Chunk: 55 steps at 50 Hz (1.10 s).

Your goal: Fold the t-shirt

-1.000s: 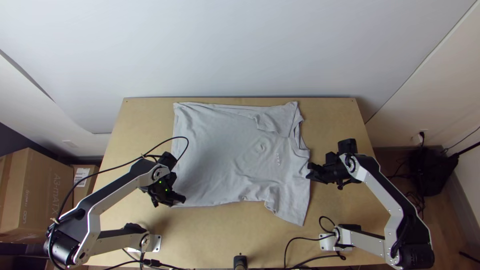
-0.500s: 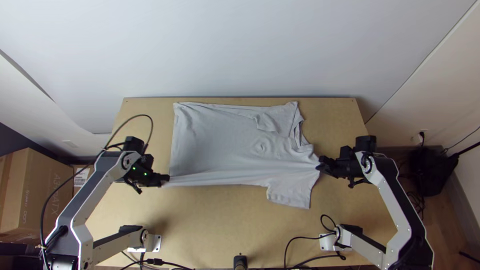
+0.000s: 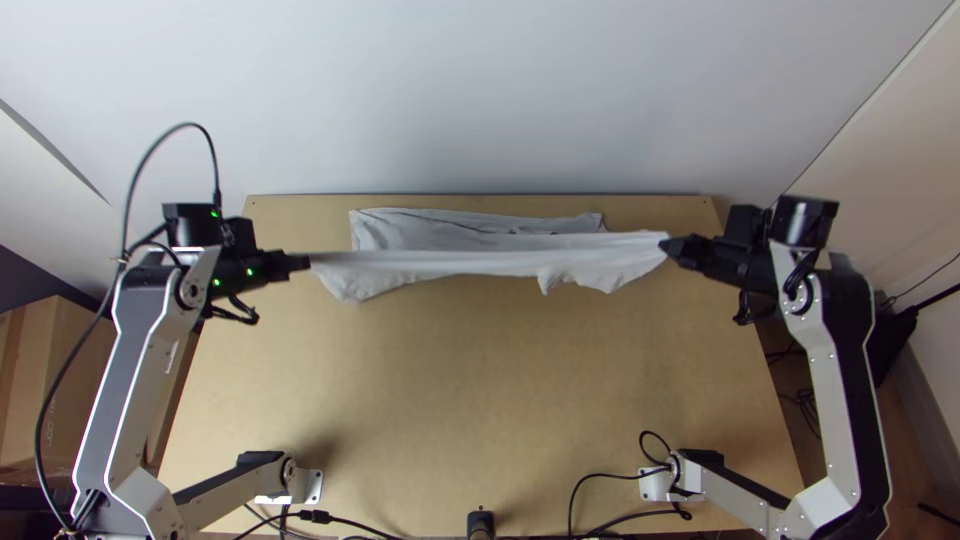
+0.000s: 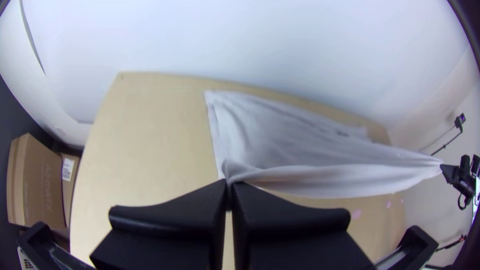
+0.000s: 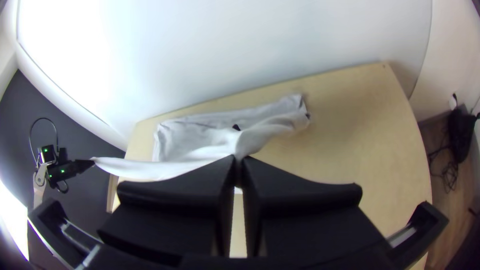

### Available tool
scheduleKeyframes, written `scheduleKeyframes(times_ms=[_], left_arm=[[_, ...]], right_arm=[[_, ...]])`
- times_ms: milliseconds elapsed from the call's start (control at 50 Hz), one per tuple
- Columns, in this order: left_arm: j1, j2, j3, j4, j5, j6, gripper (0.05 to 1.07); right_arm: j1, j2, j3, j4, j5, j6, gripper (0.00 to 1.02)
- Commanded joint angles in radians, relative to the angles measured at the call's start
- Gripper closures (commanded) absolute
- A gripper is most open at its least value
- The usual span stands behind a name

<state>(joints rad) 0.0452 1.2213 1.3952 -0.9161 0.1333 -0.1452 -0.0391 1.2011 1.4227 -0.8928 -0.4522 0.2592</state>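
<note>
The t-shirt [image 3: 440, 264] hangs partly raised between the two arms, a stretched band above its own far part, which lies along the far side of the table [image 3: 450, 400]. It looks light, soft and floppy (the drooping folds give it away), so I'd take it by both ends, as here; a middle hold would let it sag and wrinkle. Pulling harder could stretch it or slip it loose. The left gripper [image 3: 306, 262] has its fingers closed on one end, the right gripper [image 3: 667, 247] likewise on the other.
</note>
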Motion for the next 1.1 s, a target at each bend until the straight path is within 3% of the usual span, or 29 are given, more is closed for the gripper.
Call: scheduleKeyframes(times_ms=[0, 240, 480, 680, 1080], left_arm=[[0.010, 0.050, 0.142, 0.042, -0.049, -0.060, 1.04], [0.028, 0.155, 0.426, 0.117, -0.120, -0.073, 1.04], [0.056, 0.208, 0.662, 0.122, -0.166, -0.053, 1.04], [0.061, 0.073, 0.691, 0.154, -0.233, -0.022, 1.04], [0.107, -0.385, 0.686, 0.137, -0.235, -0.030, 1.05]], right_arm=[[0.002, 0.052, 0.147, 0.020, 0.040, -0.040, 1.00], [0.005, 0.207, 0.478, 0.045, 0.144, -0.153, 1.00], [0.010, 0.290, 0.794, 0.049, 0.198, -0.156, 1.00], [0.028, 0.141, 0.823, 0.055, 0.198, -0.166, 1.00], [0.058, -0.268, 0.714, 0.064, 0.193, -0.133, 1.00]])
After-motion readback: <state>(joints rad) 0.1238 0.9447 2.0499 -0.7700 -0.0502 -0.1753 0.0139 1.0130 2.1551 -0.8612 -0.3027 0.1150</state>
